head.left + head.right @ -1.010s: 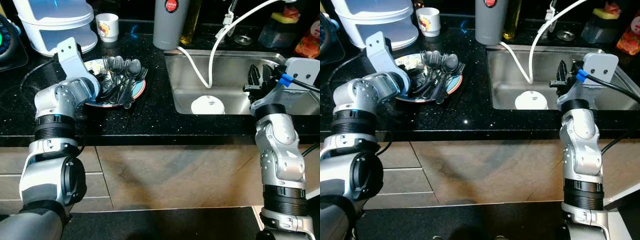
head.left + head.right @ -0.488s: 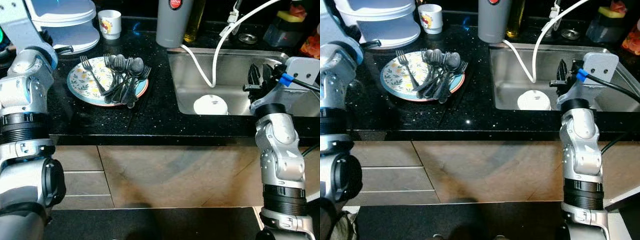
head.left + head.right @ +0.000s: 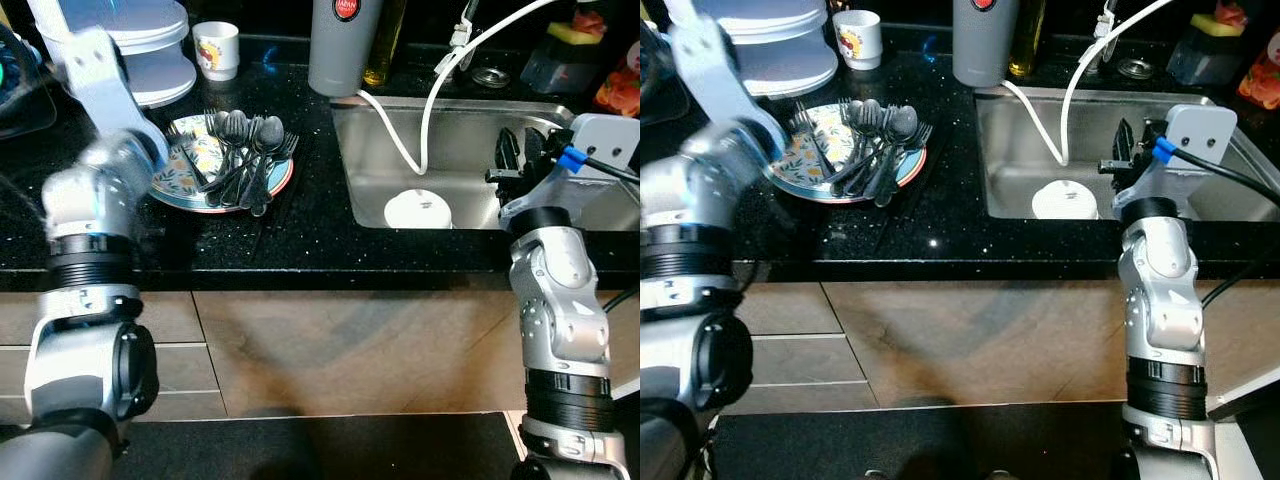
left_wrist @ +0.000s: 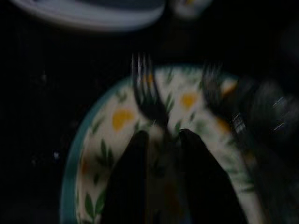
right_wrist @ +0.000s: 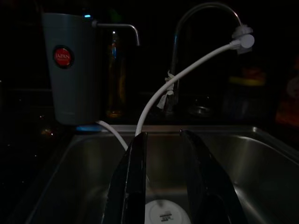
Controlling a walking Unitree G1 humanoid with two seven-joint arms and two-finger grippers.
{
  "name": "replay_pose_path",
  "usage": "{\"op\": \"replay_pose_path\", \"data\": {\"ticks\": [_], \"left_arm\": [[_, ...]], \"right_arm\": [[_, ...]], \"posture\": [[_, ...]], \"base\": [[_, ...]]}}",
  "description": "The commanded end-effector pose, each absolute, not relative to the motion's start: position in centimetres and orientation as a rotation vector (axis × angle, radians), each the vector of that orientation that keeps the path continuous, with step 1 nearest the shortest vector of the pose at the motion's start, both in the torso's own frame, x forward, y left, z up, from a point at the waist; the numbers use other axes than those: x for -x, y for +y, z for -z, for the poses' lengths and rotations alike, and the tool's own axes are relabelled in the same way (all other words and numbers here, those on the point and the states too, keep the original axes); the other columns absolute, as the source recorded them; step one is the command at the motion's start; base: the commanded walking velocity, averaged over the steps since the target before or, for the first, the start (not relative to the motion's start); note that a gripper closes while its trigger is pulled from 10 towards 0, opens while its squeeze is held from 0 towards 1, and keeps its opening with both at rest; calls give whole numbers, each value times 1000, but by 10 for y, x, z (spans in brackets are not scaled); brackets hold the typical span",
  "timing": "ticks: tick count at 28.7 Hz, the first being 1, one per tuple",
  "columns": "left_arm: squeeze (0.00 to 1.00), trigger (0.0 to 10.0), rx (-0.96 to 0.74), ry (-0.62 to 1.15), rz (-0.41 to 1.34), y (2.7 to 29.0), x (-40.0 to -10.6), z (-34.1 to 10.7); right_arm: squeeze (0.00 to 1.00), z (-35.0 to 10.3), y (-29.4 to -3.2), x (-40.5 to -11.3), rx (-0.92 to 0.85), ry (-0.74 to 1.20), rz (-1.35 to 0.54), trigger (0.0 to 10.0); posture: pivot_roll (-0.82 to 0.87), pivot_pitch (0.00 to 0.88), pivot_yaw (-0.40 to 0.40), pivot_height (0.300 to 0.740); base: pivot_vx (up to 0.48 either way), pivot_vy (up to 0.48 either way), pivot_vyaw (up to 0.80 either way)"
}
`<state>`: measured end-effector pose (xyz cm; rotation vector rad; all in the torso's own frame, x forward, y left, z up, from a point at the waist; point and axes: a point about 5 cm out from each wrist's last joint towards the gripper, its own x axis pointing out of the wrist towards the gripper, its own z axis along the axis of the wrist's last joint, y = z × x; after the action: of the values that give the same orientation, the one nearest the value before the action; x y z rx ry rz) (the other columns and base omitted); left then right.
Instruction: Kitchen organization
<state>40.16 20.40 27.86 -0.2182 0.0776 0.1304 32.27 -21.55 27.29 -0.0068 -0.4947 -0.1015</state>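
Black speckled worktop (image 3: 300,230) held a floral plate (image 4: 107,154); the parted left claw (image 4: 161,142) straddled 1 dark fork (image 4: 148,95), handle running lengthwise between its fingers; the right claw (image 5: 163,154) hung parted over the steel sink (image 5: 261,158).

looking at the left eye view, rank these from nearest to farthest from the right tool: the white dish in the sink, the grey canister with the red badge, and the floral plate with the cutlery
Measured from the right tool, over the sink's right side:
1. White dish, on the sink floor just to its left.
2. Grey canister, on the counter behind the sink's left corner.
3. Floral plate, left of the sink on the black counter, under the left arm.
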Motion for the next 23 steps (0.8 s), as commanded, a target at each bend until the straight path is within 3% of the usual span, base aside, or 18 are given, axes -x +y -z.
{"op": "replay_pose_path", "data": {"ticks": [1,3,6,7,17,18,19,20,21,23], "left_arm": [[1000,10000,144,71,-147,199,-406,-278],[1000,10000,11,61,-172,194,-410,-279],[1000,10000,-17,80,-171,187,-413,-277],[0,10000,-18,97,-166,181,-415,-275],[0,9686,-35,181,-212,175,-421,-257],[0,7804,-35,198,-221,176,-421,-252],[0,3176,-22,219,-227,176,-421,-247],[0,3176,-13,230,-229,176,-421,-245],[0,0,-8,239,-231,176,-421,-242],[0,0,3,250,-236,177,-420,-238]], "right_arm": [[0,-275,-216,-322,5,-501,102,10000],[0,-275,-214,-322,3,-502,100,10000],[0,-274,-215,-321,0,-502,105,10000],[0,-273,-215,-320,-3,-502,109,10000],[0,-270,-215,-319,-8,-498,114,10000],[0,-270,-215,-319,-8,-499,115,10000],[0,-270,-215,-319,-9,-498,116,10000],[0,-270,-215,-319,-9,-498,117,10000],[0,-269,-215,-319,-9,-498,118,10000],[0,-269,-216,-319,-10,-495,120,10000]], "posture": [[126,120,-63,740],[126,118,-57,740],[126,118,-48,740],[125,119,-43,740],[131,120,-30,740],[131,120,-30,740],[131,120,-30,740],[131,120,-30,740],[133,123,-27,740],[133,123,-27,740]], "base": [[0,0,0],[0,0,0],[0,0,0],[0,0,0],[0,0,0],[0,0,0],[0,0,0],[0,0,0],[0,0,0],[0,0,0]]}}
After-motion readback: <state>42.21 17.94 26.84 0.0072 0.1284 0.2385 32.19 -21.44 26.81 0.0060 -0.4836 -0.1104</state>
